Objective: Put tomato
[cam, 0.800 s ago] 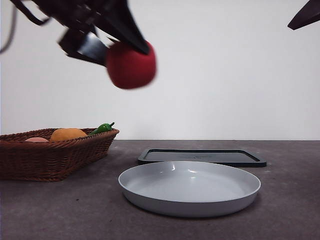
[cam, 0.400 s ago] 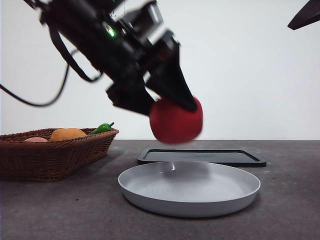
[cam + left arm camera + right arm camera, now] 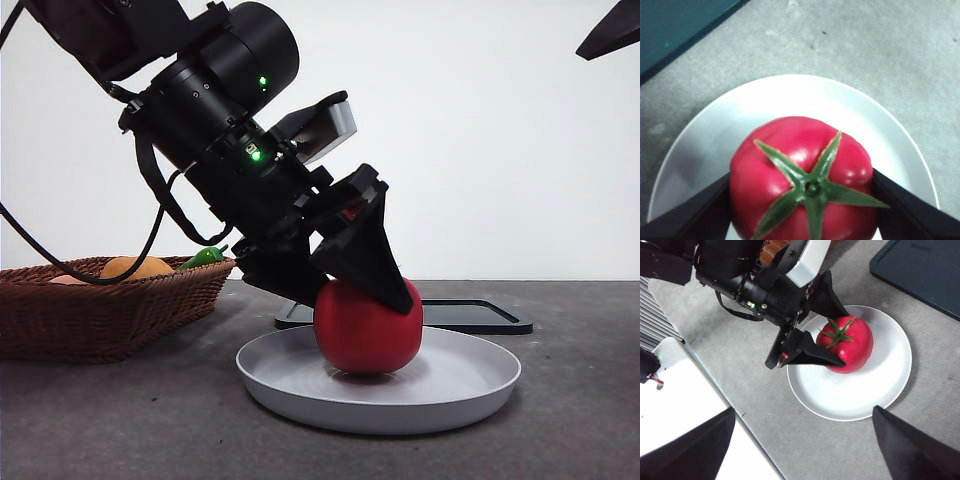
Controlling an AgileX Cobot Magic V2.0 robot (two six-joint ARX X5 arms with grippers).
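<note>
Brown basket [image 3: 95, 320] at left, orange fruit [image 3: 135, 267] inside. Left gripper [image 3: 375, 305] squeezes red tomato [image 3: 367, 327], which sits on white plate [image 3: 470, 385]. Right gripper [image 3: 800, 440] high up, jaws wide apart, empty.

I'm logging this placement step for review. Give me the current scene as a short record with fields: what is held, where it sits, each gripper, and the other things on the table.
held object: tomato, red, green calyx up
holder: left gripper, jaws closed on the tomato's sides
tomato position: resting inside the white plate
right gripper: open, raised above the table, holding nothing
behind plate: dark tray, flat on the table
beside plate: wicker basket with an orange fruit and a green pepper
release: not yet done
</note>
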